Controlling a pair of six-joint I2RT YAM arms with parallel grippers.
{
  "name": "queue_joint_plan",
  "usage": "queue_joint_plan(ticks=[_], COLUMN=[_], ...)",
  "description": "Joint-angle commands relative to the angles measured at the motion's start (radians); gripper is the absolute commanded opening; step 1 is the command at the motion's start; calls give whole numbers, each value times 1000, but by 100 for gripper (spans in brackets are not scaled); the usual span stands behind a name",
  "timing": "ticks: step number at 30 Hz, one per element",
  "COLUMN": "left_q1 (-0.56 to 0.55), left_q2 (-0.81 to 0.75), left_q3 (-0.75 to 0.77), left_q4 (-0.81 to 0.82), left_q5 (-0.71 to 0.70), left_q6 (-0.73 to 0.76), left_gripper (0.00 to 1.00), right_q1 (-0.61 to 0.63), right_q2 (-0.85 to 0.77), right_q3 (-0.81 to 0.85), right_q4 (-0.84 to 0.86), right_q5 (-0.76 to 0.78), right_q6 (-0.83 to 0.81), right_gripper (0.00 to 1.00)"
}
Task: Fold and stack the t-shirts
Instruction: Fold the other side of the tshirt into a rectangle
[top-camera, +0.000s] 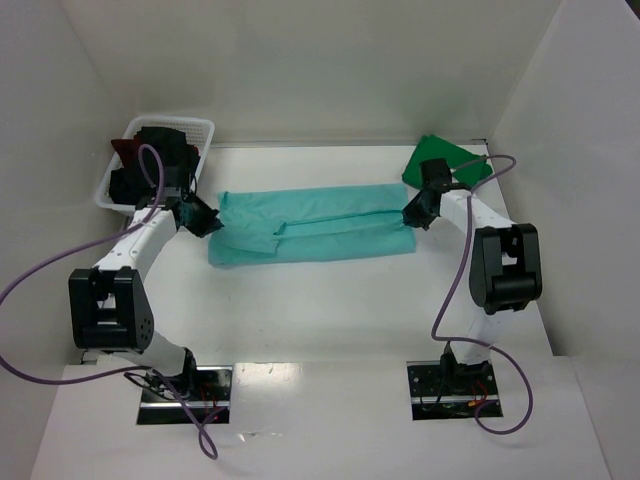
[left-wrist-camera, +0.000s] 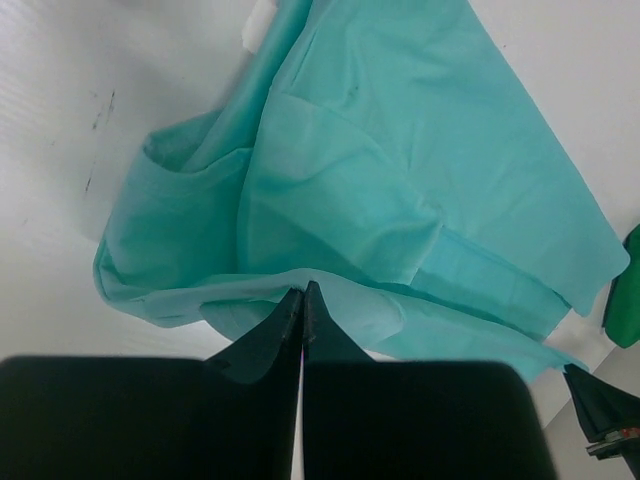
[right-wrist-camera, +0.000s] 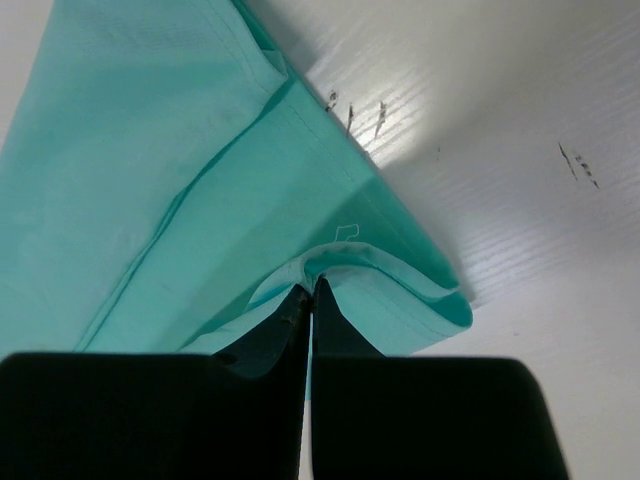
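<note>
One teal t-shirt, ends pinched tight in left tool and right tool.

A white plastic lattice basket stands in the upper left of the overhead view, in the far left corner of the bench, set at a slant to the back wall. The bench is plain matte white. White panels close it in: a left wall, the back wall and a right wall.

In the left wrist view the bench fills the left side, faintly ribbed, with a few small dark specks at the upper left. In the right wrist view it takes the right side, with a bright glare patch near the top centre and dark scuffs at the upper right.
</note>
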Motion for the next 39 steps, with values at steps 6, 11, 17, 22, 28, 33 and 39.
queue_joint_plan(ticks=[6, 11, 17, 22, 28, 33, 39], left_q1=[17, 17, 37, 37, 46, 46, 55], left_q2=[87, 119, 138, 173, 228, 262, 271], left_q3=[114, 143, 152, 161, 170, 171, 180], left_q4=[49, 59, 69, 91, 134, 160, 160], left_q5=[38, 47, 70, 98, 110, 100, 81], left_q6=[66, 67, 76, 86, 96, 105, 140], left_gripper=[0, 0, 0, 0, 0, 0, 0], right_q1=[-19, -28, -28, -28, -37, -37, -46], right_q2=[56, 88, 135, 169, 189, 189, 209], right_q3=[114, 135, 155, 155, 155, 166, 189], right_q4=[47, 47, 47, 66, 98, 120, 139], right_q5=[4, 14, 14, 4, 4, 23, 14], right_q6=[-19, -19, -19, -19, -19, -19, -39], right_gripper=[0, 0, 0, 0, 0, 0, 0])
